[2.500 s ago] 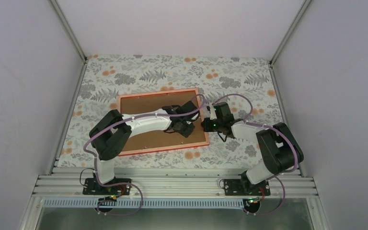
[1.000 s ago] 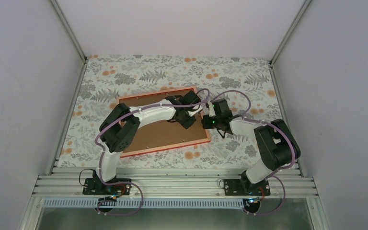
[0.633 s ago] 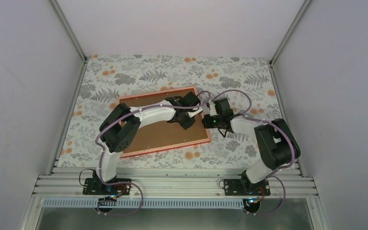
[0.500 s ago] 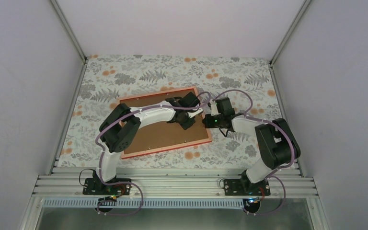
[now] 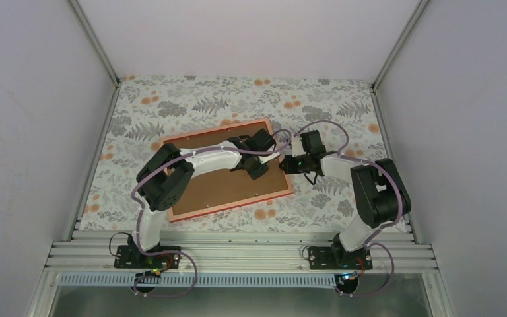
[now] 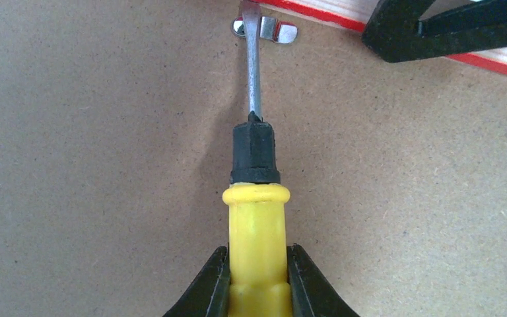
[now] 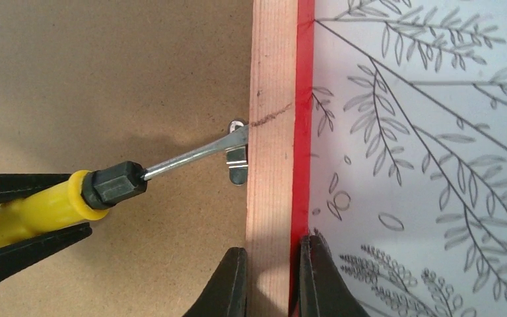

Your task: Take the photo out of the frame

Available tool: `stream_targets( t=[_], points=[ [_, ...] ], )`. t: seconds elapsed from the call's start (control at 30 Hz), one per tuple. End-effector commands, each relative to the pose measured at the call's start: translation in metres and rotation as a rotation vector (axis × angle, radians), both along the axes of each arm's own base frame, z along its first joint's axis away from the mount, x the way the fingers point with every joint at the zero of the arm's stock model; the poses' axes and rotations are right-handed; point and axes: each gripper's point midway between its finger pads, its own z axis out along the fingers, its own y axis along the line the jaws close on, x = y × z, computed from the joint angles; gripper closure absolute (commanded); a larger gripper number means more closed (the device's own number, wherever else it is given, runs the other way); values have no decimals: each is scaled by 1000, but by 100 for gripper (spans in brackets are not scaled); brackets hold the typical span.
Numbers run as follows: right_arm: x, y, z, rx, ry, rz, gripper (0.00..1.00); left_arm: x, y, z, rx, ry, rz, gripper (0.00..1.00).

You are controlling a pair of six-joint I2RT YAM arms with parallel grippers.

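Right wrist: left gripper point(image 6: 257, 256) tight around glossy yellow screwdriver point(image 6: 256, 205), right gripper point(image 7: 272, 259) tight on bare-wood frame point(image 7: 272, 79) rim.

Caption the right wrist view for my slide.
Screwdriver in the left claw probes a metal clip; right claw pinches the frame edge.

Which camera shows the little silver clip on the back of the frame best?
The right wrist view: the clip sits mid-picture against the wooden rim of the frame, with the screwdriver tip on it. The left wrist view shows it at the top edge, crossed by the blade. In the top view it is too small to see.
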Motion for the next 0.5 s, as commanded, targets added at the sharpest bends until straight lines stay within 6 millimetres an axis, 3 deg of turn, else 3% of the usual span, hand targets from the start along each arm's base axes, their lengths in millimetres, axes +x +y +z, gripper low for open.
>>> stream_targets(
  t=[0.0, 0.2, 0.47],
  points=[
    [27, 8, 4, 26, -73, 51, 96, -64, 13, -25, 103, 184, -160, 98],
    [30, 10, 5, 33, -78, 60, 96, -51, 20, -10, 108, 124, -108, 97],
    [29, 4, 4, 20, -82, 27, 96, -9, 31, 33, 26, 4, 77, 98]
  ],
)
